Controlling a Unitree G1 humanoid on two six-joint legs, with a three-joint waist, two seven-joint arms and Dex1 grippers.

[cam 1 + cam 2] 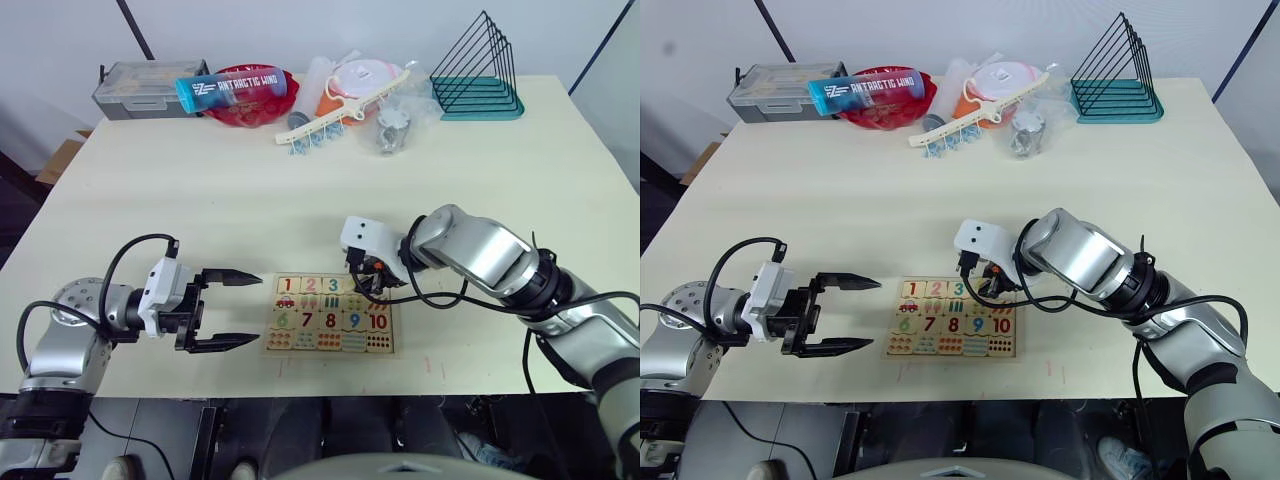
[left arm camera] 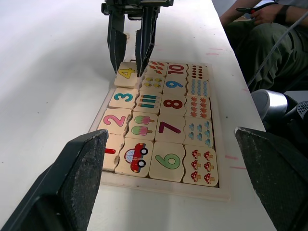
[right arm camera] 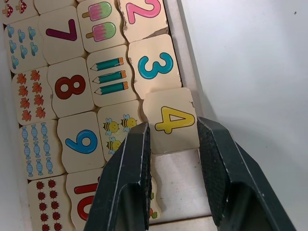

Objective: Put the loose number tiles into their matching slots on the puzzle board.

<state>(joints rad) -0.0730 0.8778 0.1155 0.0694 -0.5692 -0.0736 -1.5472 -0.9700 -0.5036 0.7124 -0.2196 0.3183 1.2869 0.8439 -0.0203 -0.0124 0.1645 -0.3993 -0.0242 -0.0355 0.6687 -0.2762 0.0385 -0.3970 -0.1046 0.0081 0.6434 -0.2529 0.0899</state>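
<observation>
The puzzle board (image 1: pixel 392 345) lies near the table's front edge, its 6 to 10 pieces in place. Tiles 1 (image 1: pixel 288 286), 2 (image 2: pixel 114 120) and 3 (image 3: pixel 155 66) sit in their slots. My right gripper (image 3: pixel 172 124) points down over the board's top row, its fingers (image 2: pixel 117 43) pressed against both sides of the 4 tile (image 3: pixel 171 119). That tile rests slightly askew over the fourth slot. The fifth slot (image 3: pixel 180 185) beside it is bare. My left gripper (image 1: pixel 260 309) hovers open just left of the board, holding nothing.
Along the far edge stand a grey box (image 1: pixel 148 88), a red bowl (image 1: pixel 250 108) with a blue tube (image 1: pixel 235 90) across it, a white peg rack (image 1: pixel 340 112), plastic bags and a teal wire rack (image 1: pixel 478 75). A seated person (image 2: pixel 269 33) is beside the table.
</observation>
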